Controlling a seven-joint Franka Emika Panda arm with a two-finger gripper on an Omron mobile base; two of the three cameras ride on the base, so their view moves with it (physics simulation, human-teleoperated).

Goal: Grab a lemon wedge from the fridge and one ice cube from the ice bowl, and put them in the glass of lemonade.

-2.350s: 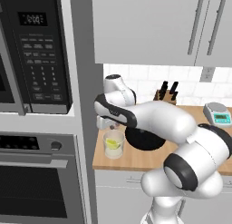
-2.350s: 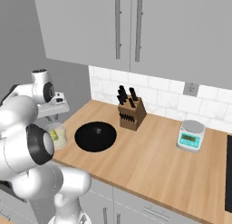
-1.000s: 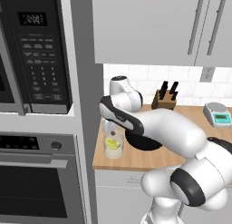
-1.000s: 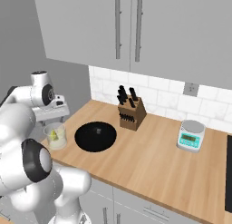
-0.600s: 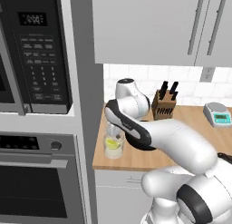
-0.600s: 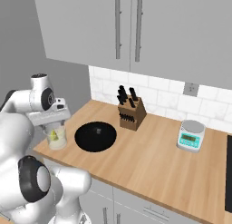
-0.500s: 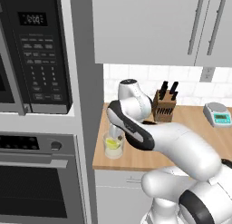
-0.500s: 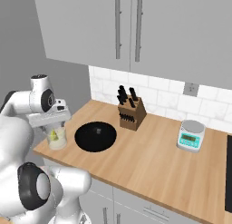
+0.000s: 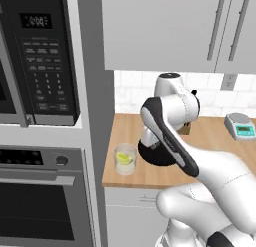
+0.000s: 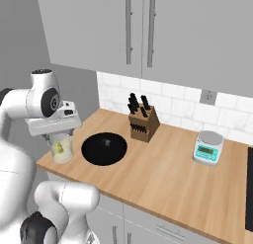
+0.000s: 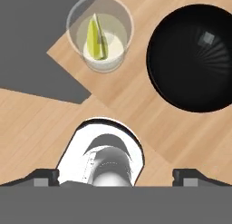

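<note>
The lemon wedge (image 11: 97, 39) sits inside the glass of lemonade (image 11: 100, 32), standing on edge in the pale yellow liquid. The glass stands upright near the front left corner of the wooden counter (image 10: 163, 179), close to the counter's edge and beside the grey cabinet side of the oven column. Just to its right lies the ice bowl (image 11: 192, 57), a wide, shallow black dish, near the glass but not touching it; in the hand view a small pale cube-like glint shows inside it, too faint to name with certainty.

The gripper (image 11: 115, 175) hangs above the counter, apart from both glass and bowl, its two dark fingertips spread wide at the lower corners of the hand view and nothing between them.

Behind the bowl a wooden knife block (image 10: 143, 122) with black handles stands near the tiled wall. Farther right sits a small kitchen scale (image 10: 207, 147). To the left of the counter are the microwave (image 9: 42, 61) and the oven (image 9: 42, 196) beneath it.
</note>
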